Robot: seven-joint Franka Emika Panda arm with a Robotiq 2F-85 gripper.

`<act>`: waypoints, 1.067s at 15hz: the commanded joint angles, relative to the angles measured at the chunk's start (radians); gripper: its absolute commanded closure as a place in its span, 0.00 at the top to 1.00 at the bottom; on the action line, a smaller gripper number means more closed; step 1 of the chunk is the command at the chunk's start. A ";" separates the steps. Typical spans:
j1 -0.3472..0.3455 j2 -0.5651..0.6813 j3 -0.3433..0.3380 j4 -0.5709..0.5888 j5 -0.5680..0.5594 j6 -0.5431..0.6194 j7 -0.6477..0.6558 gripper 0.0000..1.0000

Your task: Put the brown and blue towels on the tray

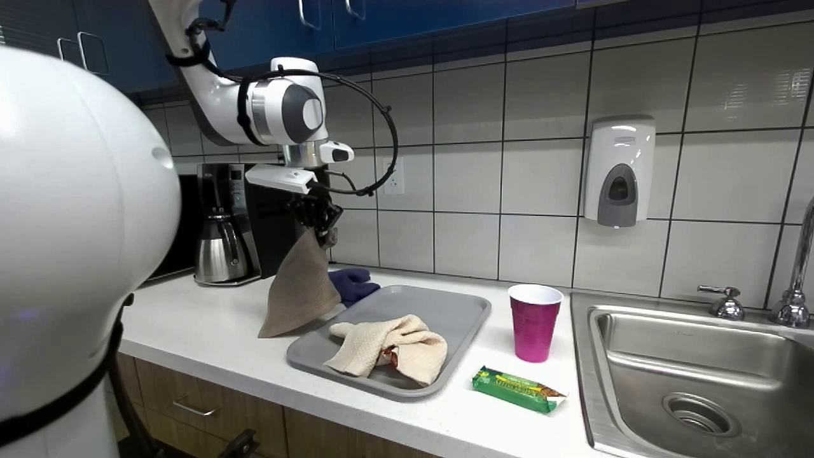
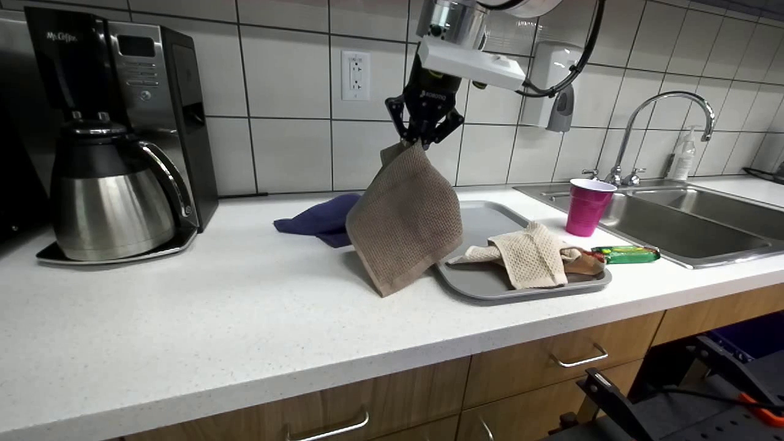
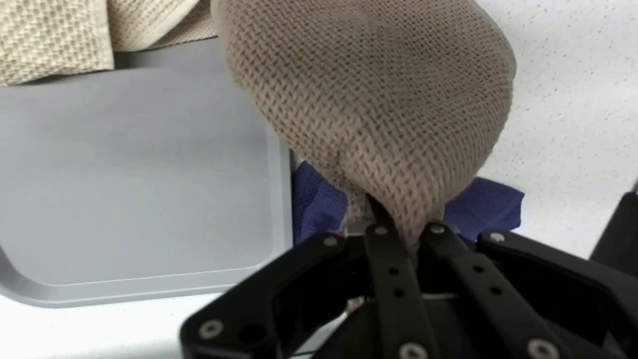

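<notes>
White counter point(image 2: 202, 318) open before coffee maker point(image 2: 122, 147), fingers point(image 3: 386, 254) pinching brown towel point(image 2: 407, 217), blue towel point(image 2: 324, 217) beside tray point(image 3: 139, 189) edge

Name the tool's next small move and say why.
I'd probably shift the tool sideways toward the sink, bringing the brown towel over the part of the tray left uncovered by the cream cloth. The tool grips the towel's upper end, the rest hanging, but the wrist view shows the tool beyond the tray's edge, apparently above the blue towel.

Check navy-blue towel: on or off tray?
Off: the wrist view shows the navy-blue towel on the white countertop, beside the grey tray.
</notes>
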State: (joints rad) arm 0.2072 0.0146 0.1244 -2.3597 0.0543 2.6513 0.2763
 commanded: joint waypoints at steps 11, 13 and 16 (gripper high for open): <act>-0.156 -0.161 -0.055 -0.104 -0.129 0.092 0.145 0.02; -0.179 -0.183 -0.051 -0.113 -0.149 0.092 0.172 0.02; -0.209 -0.206 -0.047 -0.122 -0.170 0.092 0.202 0.02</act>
State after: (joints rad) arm 0.0377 -0.1353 0.0612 -2.4446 -0.0735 2.7356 0.4190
